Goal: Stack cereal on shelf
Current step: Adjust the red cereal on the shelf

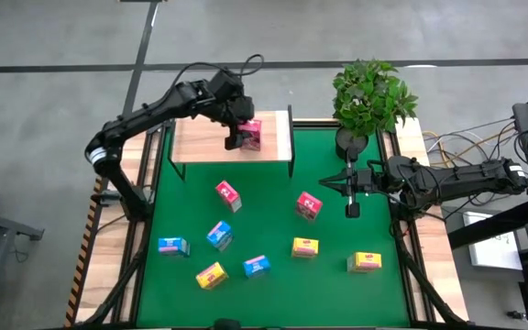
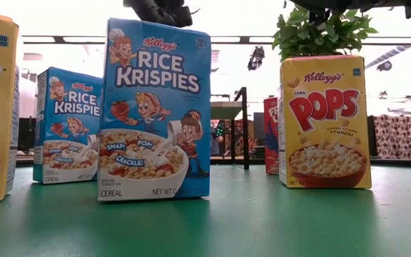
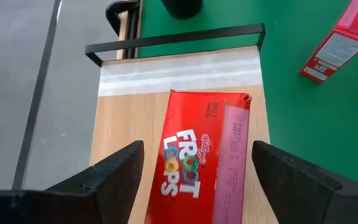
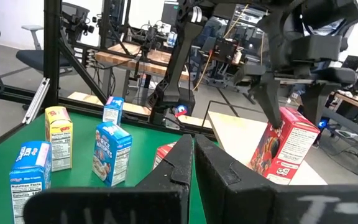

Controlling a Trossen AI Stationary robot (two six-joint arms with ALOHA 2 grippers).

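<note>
A pink-red cereal box stands on the light wooden shelf at the table's far edge. My left gripper is open above it, one finger on each side of the box's upper part. The left wrist view shows a gap at both sides. In the right wrist view the same box stands a little tilted under those fingers. Several more cereal boxes stand on the green mat: pink-red, blue and yellow. My right gripper waits shut, level, at the mat's right side.
A potted plant stands at the far right corner, just behind my right gripper. The shelf's thin black posts frame its ends. More boxes are scattered over the near half of the mat.
</note>
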